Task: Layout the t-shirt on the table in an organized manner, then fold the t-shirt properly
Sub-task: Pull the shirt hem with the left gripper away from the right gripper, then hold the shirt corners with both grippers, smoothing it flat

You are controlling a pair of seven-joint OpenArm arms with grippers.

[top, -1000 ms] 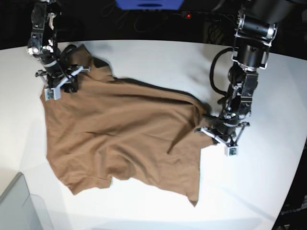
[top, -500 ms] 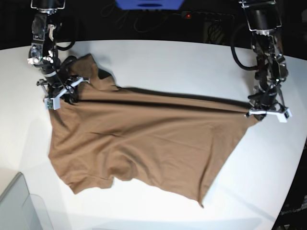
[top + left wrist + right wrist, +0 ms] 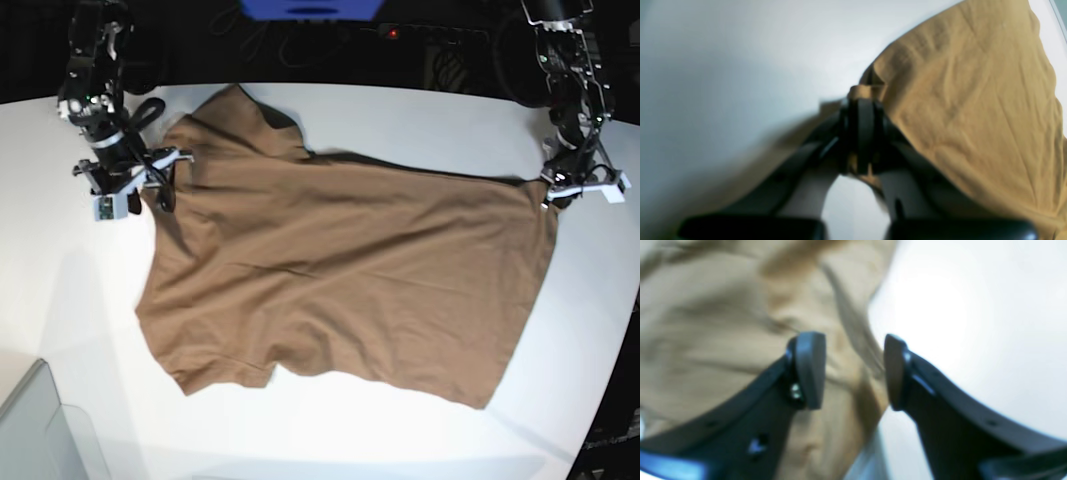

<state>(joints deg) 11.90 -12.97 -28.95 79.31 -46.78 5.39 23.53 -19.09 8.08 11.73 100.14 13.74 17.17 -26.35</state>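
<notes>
Across table (image 3: 400, 110) middle, shirt (image 3: 340, 270) lay spread, mostly flat. Left gripper (image 3: 860, 133) stayed clamped on hem corner by far right edge. Right gripper (image 3: 853, 370) stood apart over sleeve edge, holding nothing. Best next: smooth near hem before folding.

Left gripper (image 3: 860, 133) jaws pinched closed; right gripper (image 3: 853, 370) jaws spread apart.
</notes>
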